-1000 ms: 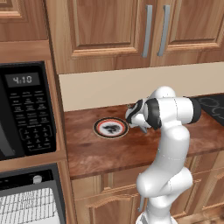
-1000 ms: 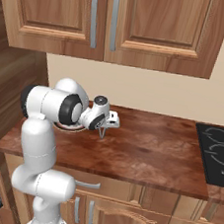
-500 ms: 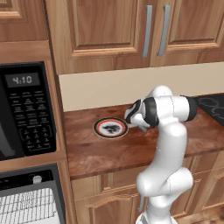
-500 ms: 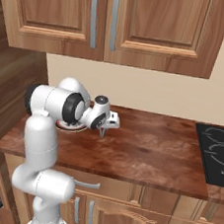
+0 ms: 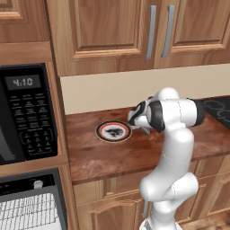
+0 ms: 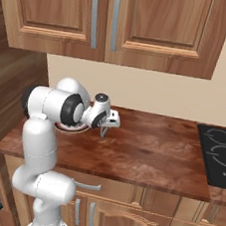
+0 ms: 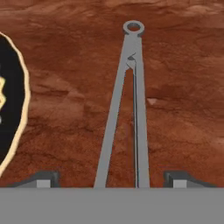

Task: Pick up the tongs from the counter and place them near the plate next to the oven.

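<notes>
Oven (image 5: 27, 117) far left, plate (image 5: 113, 131) on desk (image 5: 103, 155). Hand (image 7: 111, 180) is held wide open over the tongs; tongs (image 7: 127, 109) lie flat on desk just beside plate. Pick-up looks still to come.

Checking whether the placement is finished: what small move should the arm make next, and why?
Probably bring the end effector onto the tongs to grip them. Its fingertips stand wide apart, clear of the tongs, which lie flat on the counter beside the plate.
</notes>
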You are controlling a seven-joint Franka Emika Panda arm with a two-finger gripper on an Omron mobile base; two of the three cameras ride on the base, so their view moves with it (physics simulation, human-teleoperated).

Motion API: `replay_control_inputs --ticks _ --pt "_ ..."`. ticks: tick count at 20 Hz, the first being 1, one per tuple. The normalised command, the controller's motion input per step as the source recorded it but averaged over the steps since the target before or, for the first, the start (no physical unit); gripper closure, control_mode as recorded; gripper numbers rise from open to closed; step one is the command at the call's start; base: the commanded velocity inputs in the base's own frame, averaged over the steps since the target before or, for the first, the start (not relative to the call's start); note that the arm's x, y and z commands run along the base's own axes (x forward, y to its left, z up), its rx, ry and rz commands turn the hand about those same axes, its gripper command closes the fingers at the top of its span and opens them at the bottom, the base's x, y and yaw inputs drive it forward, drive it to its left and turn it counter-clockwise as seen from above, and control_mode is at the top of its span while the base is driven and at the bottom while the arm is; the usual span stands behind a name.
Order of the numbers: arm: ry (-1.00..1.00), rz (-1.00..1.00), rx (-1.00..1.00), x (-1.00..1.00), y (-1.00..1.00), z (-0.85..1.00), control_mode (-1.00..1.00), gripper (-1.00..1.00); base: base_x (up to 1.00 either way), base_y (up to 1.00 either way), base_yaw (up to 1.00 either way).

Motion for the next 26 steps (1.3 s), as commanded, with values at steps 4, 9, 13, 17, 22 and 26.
replay_control_inputs --ticks 4,9,13,17,22,26 --pt "-0.04 0.00 0.01 -0.52 0.00 0.20 -1.00 -1.00 0.00 0.00 0.00" --pt "-0.03 0.00 0.01 -0.52 0.00 0.43 -1.00 -1.00 0.00 0.00 0.00" --pt "-0.07 0.00 0.00 -0.59 0.00 0.54 -1.00 -1.00 0.00 0.00 0.00" --pt "-0.07 0.00 0.00 -0.65 0.00 0.55 -1.00 -1.00 0.00 0.00 0.00" --pt "-0.07 -0.02 0.00 -0.72 0.00 0.56 -1.00 -1.00 0.00 0.00 0.00" --pt "-0.02 -0.05 0.00 -0.80 0.00 0.47 -1.00 -1.00 0.00 0.00 0.00"
